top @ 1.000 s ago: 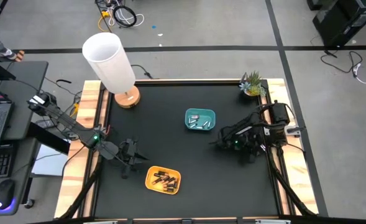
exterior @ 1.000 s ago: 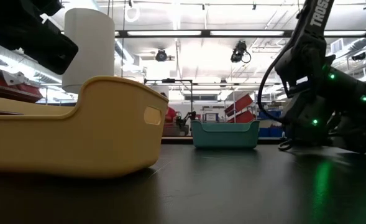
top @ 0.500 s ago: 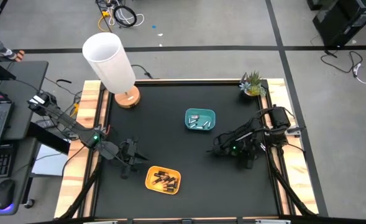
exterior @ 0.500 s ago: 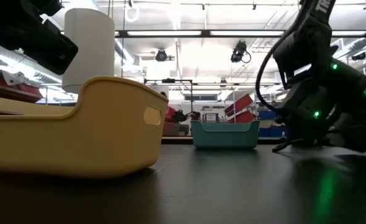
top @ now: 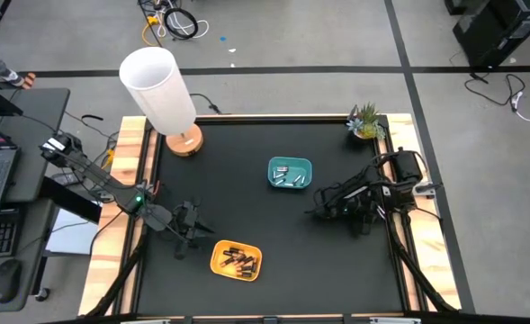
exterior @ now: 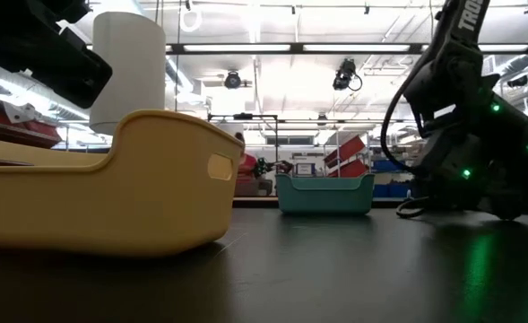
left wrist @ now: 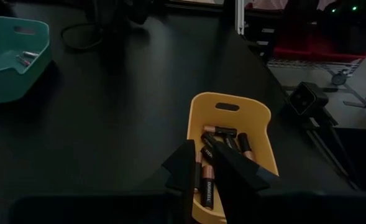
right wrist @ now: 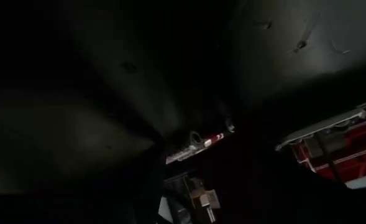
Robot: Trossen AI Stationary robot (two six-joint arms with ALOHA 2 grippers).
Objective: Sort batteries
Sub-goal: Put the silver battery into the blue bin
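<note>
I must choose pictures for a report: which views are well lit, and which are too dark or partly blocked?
High view: evenly lit, yellow tray and teal tray clear. Low view: bright ceiling lights behind; the near yellow tray blocks much of the table, green light reflects on the black table. Left wrist view: dim, but batteries readable. Right wrist view: almost black, little recognisable.
</note>
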